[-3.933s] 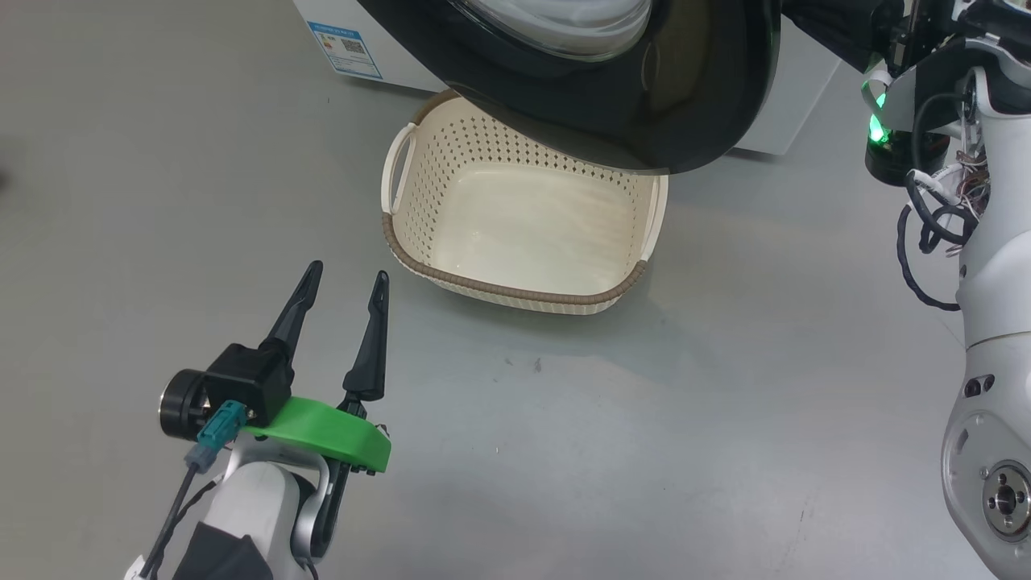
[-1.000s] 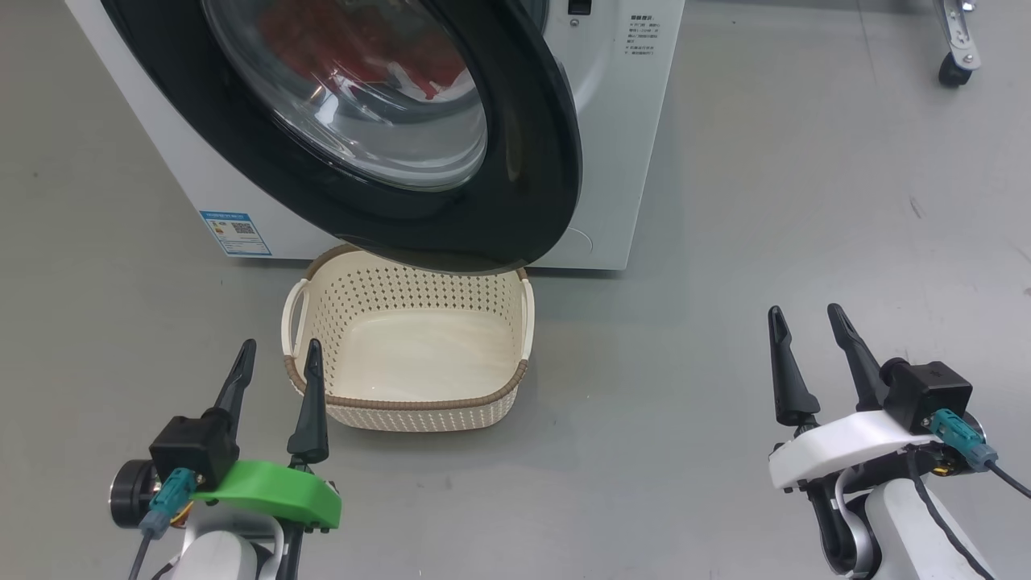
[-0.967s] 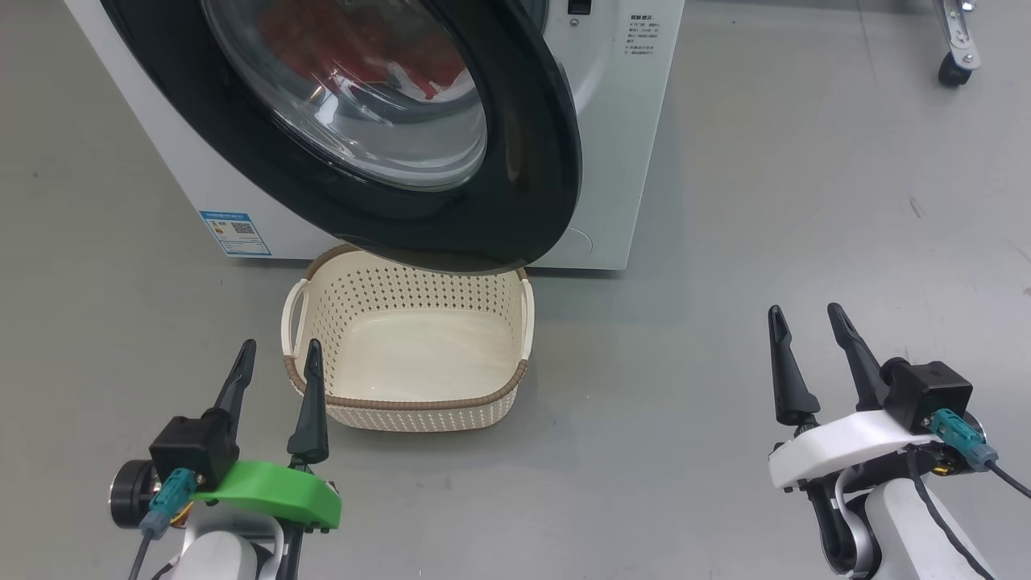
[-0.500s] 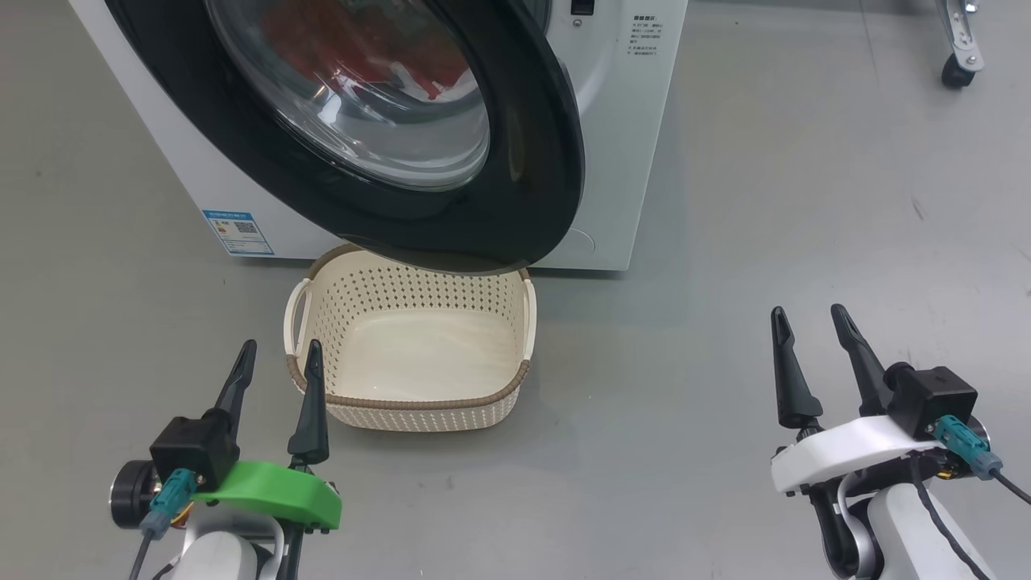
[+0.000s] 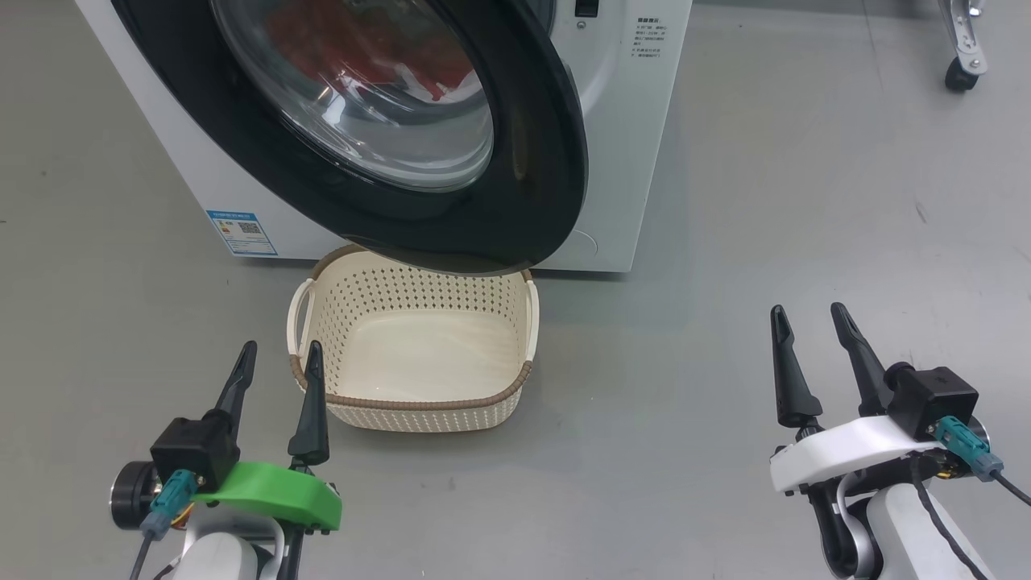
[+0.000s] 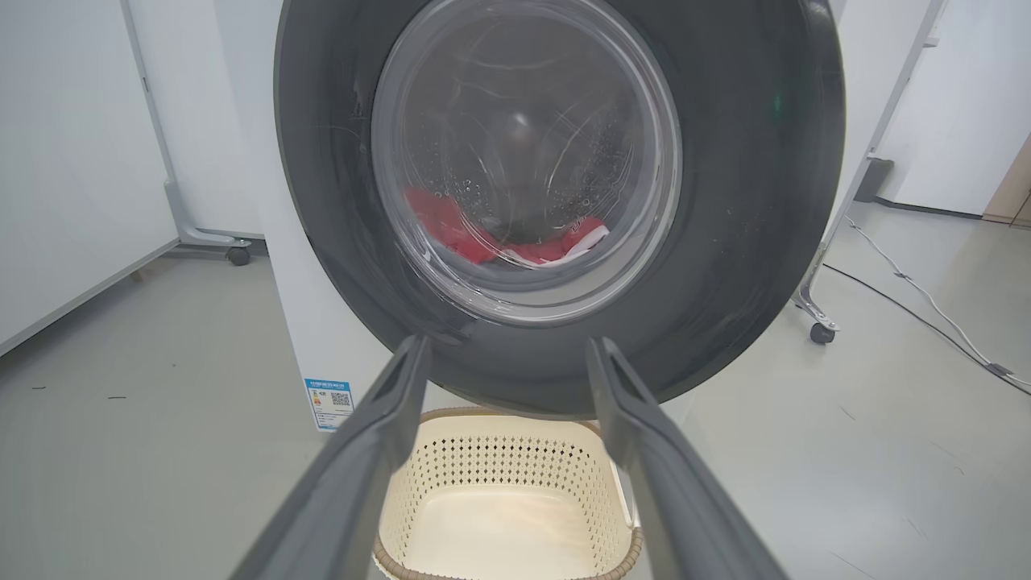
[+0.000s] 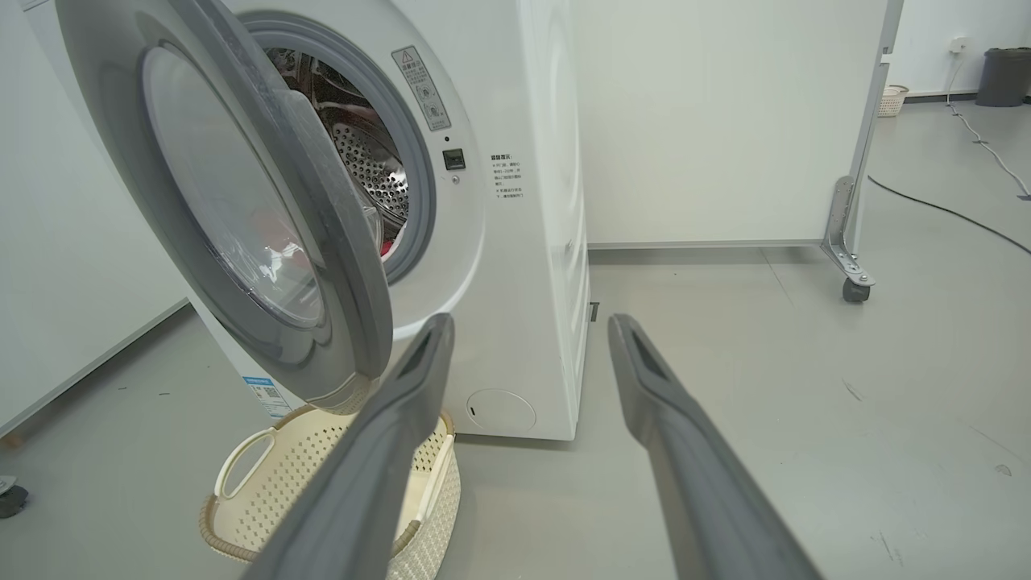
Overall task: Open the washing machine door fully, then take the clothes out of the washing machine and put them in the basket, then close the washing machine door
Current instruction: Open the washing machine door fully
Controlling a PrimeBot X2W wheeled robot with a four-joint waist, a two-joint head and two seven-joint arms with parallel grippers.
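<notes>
The white washing machine (image 5: 620, 145) stands ahead with its round black-ringed door (image 5: 523, 201) swung partly open, hanging over the far rim of the cream basket (image 5: 419, 403) on the floor. Red clothes (image 6: 451, 229) with white trim lie in the drum, seen through the door glass (image 5: 354, 89). My left gripper (image 5: 279, 349) is open and holds nothing, low at the basket's near left corner. My right gripper (image 5: 805, 312) is open too, over bare floor to the basket's right. The right wrist view shows the door (image 7: 242, 209) edge-on, the steel drum (image 7: 362, 161) and the basket (image 7: 266, 483).
Grey floor surrounds the machine. A white wheeled partition with a castor (image 5: 958, 76) stands right of the machine (image 7: 854, 286). A cable (image 6: 910, 298) runs along the floor at far right. A blue label (image 5: 242, 232) marks the machine's lower left front.
Since about four seconds ago the head view has shifted, so the machine front and both grippers now show. Over the last second the picture drifted slightly; nothing else moved.
</notes>
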